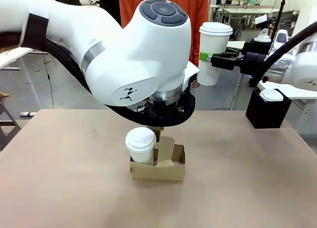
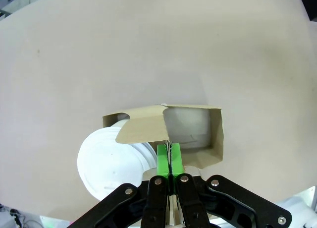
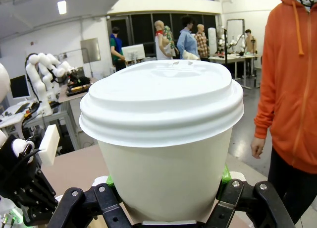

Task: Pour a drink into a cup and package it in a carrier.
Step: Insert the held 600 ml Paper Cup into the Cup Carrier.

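Note:
The brown cardboard carrier (image 1: 163, 169) rests on the table near the middle. A white lidded cup (image 1: 140, 144) stands in its left pocket; the other pocket (image 2: 190, 131) is empty. My left gripper (image 2: 170, 158) is shut on the carrier's upright handle panel (image 2: 148, 128), green pads pinching its top edge, with the cup's lid (image 2: 110, 162) beside it. High at the back right, my right gripper (image 1: 212, 58) is shut on a second lidded white cup (image 1: 214, 47), held upright in the air. In the right wrist view this cup (image 3: 163, 139) sits between the fingers (image 3: 225, 176). The drink is out of view.
A black box (image 1: 267, 114) with a white lid (image 1: 271, 95) on top stands at the table's right rear. A person in an orange hoodie (image 3: 292, 89) stands at the far side. The left arm's big wrist (image 1: 138, 64) hangs over the table's middle.

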You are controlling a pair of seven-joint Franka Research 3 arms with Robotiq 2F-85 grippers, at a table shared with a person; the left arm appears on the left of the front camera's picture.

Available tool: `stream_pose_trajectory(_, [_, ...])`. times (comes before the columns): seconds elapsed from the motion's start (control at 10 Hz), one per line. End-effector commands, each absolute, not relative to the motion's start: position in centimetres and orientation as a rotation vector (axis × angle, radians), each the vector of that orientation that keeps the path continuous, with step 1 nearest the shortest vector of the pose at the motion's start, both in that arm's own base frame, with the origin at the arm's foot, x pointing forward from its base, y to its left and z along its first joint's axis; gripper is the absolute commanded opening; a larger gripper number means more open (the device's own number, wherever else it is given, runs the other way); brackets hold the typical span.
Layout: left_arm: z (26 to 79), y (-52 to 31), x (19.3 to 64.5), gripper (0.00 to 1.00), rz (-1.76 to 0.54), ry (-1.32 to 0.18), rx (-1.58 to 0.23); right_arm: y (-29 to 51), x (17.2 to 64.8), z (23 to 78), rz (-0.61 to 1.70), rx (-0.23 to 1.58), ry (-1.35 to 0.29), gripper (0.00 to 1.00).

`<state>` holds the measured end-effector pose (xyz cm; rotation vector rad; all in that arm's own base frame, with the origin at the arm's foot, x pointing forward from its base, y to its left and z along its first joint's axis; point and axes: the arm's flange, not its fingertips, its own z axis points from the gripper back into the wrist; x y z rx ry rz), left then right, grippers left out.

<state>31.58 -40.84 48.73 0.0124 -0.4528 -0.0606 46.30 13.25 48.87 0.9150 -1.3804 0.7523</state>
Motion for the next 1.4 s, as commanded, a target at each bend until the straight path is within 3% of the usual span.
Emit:
stream_pose_trajectory(0.0, [48.4,-40.7,31.3,0.02,-0.052,-0.461,0.023,13.4,46.1,49.3,0.751,0.925,-1.387,0.80])
stream_pose_trajectory(0.1, [48.7,-40.8,31.6,0.60,-0.061,-0.453,0.012,13.4,46.1,49.3,0.751,0.925,-1.387,0.80])
stream_pose_trajectory(0.2, [49.3,-39.8,31.6,0.59,-0.084,-0.440,-0.004,13.4,46.1,49.3,0.751,0.925,-1.387,0.80])
stream_pose_trajectory(0.3, [50.4,-38.9,31.3,1.00,-0.118,-0.437,-0.024,13.2,46.3,48.9,0.752,0.915,-1.380,0.80])
stream_pose_trajectory(0.5, [54.0,-36.1,31.0,1.00,-0.186,-0.445,-0.107,12.8,50.5,46.9,0.814,1.015,-1.167,0.80])
stream_pose_trajectory(0.6, [55.4,-34.4,30.7,0.85,-0.253,-0.419,-0.132,12.7,51.7,45.8,0.832,1.019,-1.125,0.80])
stream_pose_trajectory(0.8, [57.8,-30.3,30.5,1.00,-0.458,-0.381,-0.190,12.7,52.8,43.2,0.937,1.086,-1.040,0.80])
stream_pose_trajectory(1.0, [58.6,-25.1,31.0,1.00,-0.636,-0.406,-0.242,13.0,52.5,40.9,1.065,1.182,-0.976,0.80])
stream_pose_trajectory(1.3, [56.9,-16.0,34.2,1.00,-0.751,-0.465,-0.369,14.2,50.8,37.8,1.182,1.380,-1.030,0.80])
